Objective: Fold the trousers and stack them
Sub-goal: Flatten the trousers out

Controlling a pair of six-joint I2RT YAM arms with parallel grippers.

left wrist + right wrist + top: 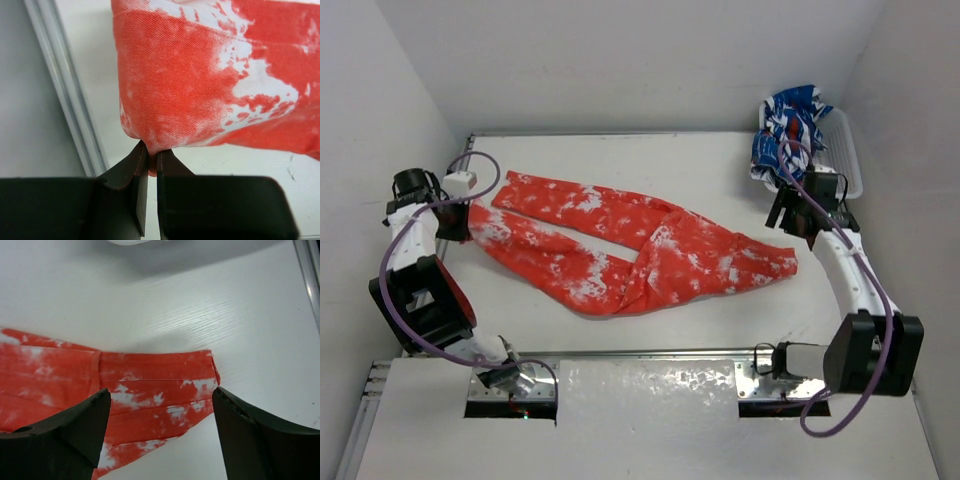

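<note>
The white surface (620, 160) carries the trousers (620, 245), spread across its middle almost from side to side. The two legs part toward my left, and the single narrower end points to my right. The cloth lies mostly flat, with a bunched fold about midway.

At the far right corner a blue, white and red garment (790, 125) sits heaped in a white basket (850, 160), apart from the trousers.

My left hand (148, 155) is pressed together on a corner of the nearer leg's end, and a small nub of red cloth shows between the fingers. My right hand (161, 395) is spread wide above the right end of the trousers and grips nothing. The stitched edge lies flat between and below its fingers.

I judge this fabric to be thin, light and limp. It should drape and drag rather than hold a shape, and a single-corner pinch will likely let the rest sag or twist. The firmer stitched edges look like the best places to grip, at corners, one in each hand, so a fold lands square.
</note>
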